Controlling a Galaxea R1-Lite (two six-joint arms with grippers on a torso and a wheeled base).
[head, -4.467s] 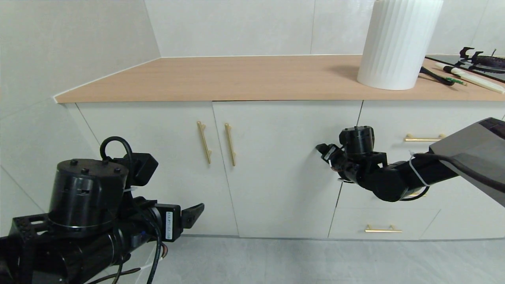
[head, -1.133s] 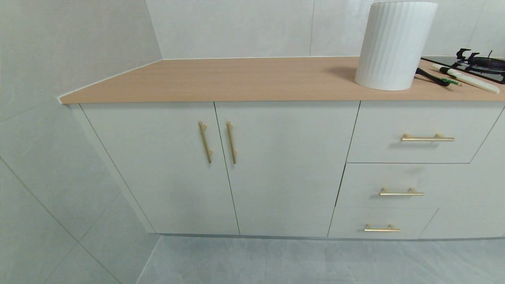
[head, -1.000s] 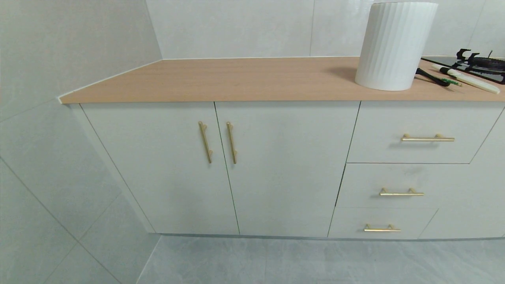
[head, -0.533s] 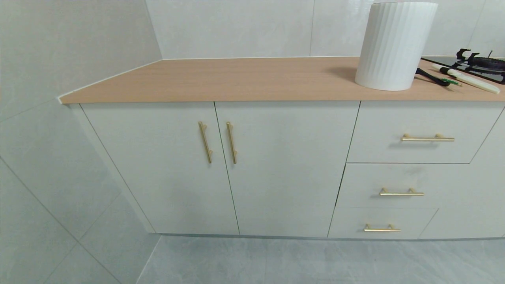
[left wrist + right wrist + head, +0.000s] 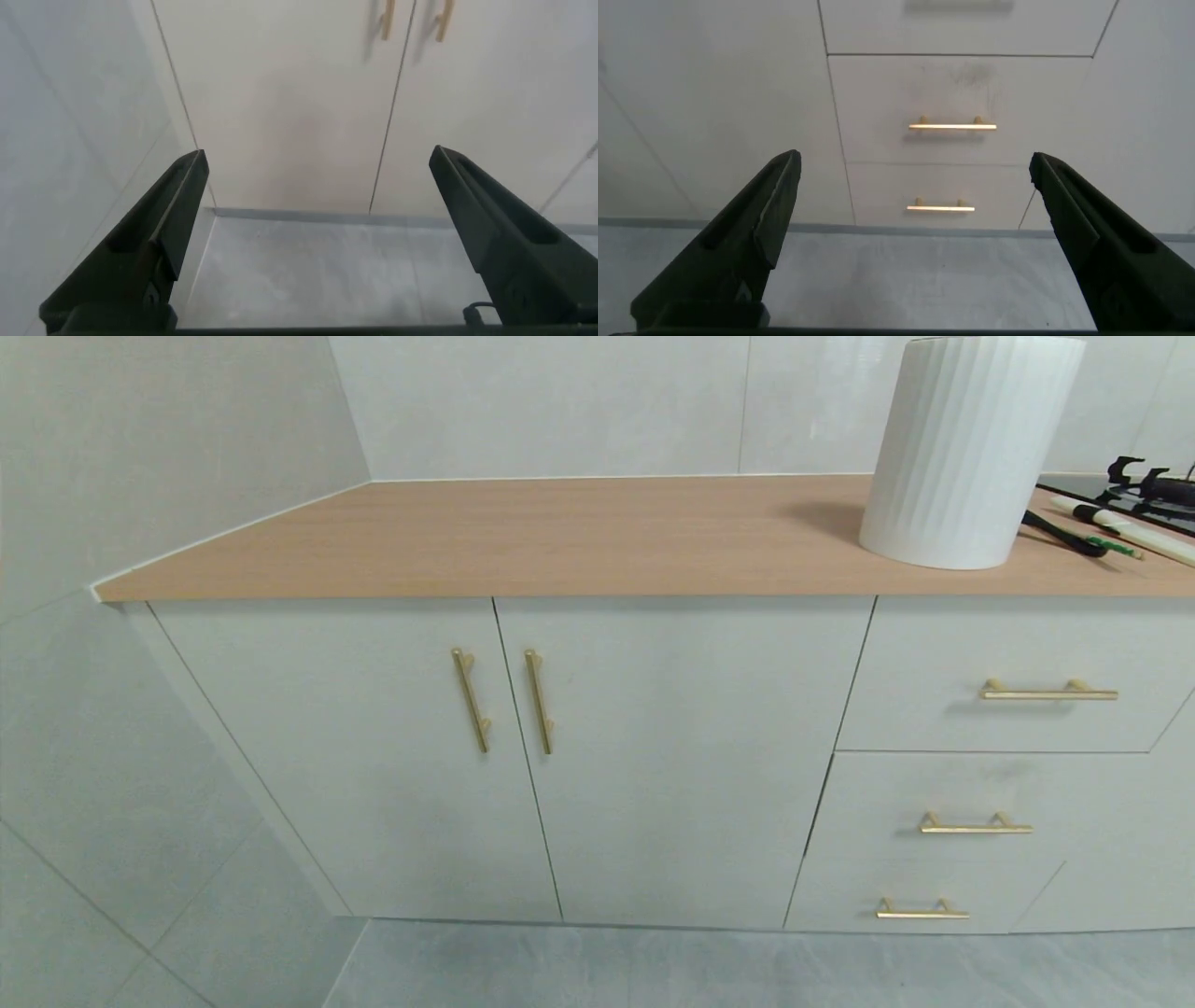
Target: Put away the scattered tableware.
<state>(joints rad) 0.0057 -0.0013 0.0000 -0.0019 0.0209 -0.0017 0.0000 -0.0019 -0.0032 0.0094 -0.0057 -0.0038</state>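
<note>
Our left gripper [image 5: 318,157] hangs low before the cabinet doors [image 5: 280,103], fingers spread wide. Our right gripper [image 5: 913,160] is spread just as wide, facing the drawers [image 5: 971,93]. From the head we see the utensils [image 5: 1069,535] lying at the right end of the worktop [image 5: 560,537], just beside the white ribbed container [image 5: 966,448].

Pale tiled walls [image 5: 560,401] meet at a corner. Wood-tone countertop [image 5: 523,537] sits on off-white cabinets. Ahead of the left gripper [image 5: 318,154]: double doors [image 5: 280,103], both closed, with upright brass handles [image 5: 385,19] side by side at the seam and grey tiled floor [image 5: 318,271] beneath. Ahead of the right gripper [image 5: 913,157]: stacked drawers [image 5: 962,98], each with a horizontal brass handle [image 5: 952,126]. Light is even, shadows soft.
</note>
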